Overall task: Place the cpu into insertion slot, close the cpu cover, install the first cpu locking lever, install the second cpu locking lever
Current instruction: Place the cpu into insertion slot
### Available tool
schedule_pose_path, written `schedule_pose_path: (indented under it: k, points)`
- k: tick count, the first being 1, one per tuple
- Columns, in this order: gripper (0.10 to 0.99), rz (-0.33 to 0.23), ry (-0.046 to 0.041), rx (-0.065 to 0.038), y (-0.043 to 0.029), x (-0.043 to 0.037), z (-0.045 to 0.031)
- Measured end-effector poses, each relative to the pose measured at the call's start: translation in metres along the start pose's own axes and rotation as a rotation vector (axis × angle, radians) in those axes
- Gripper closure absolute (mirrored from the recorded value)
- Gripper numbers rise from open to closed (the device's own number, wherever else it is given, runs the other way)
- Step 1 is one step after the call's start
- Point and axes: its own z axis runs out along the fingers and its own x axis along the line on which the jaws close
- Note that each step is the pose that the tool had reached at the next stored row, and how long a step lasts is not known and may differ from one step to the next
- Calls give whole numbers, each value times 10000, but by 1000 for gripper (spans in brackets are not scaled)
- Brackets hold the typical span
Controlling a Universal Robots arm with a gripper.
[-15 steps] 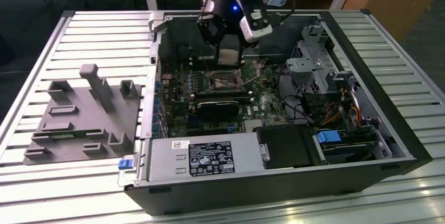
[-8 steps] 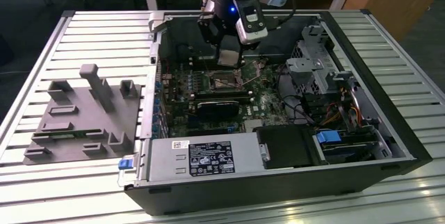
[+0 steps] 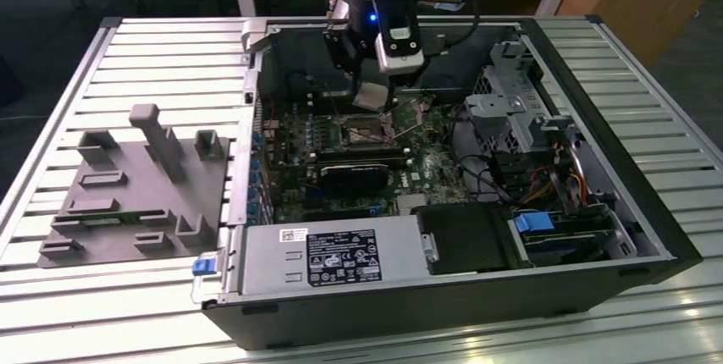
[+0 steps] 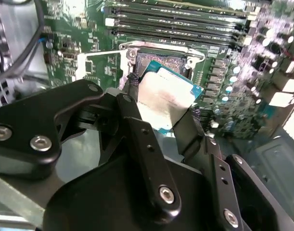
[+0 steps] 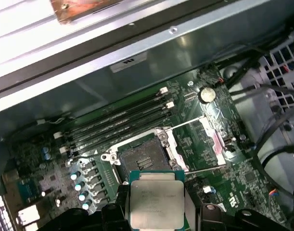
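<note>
The small square silvery-tan cpu (image 5: 155, 199) is pinched in the black hand (image 4: 163, 103), just above the empty grey-rimmed insertion slot (image 3: 364, 131), upper centre in the exterior view. The thin metal cpu cover (image 5: 215, 143) stands open; I judge no step is finished yet.

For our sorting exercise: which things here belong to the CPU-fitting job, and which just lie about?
Job: cpu in the fingers; insertion slot; cpu cover, open.
Lying about: memory slots; coin cell battery; power supply; grey fixture tray.
</note>
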Motion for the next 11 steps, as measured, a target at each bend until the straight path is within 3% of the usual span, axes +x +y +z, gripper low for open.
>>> schedule_pose_path:
  k: [11]
  points:
    - [549,1998,-168,-12,-3,0,33]
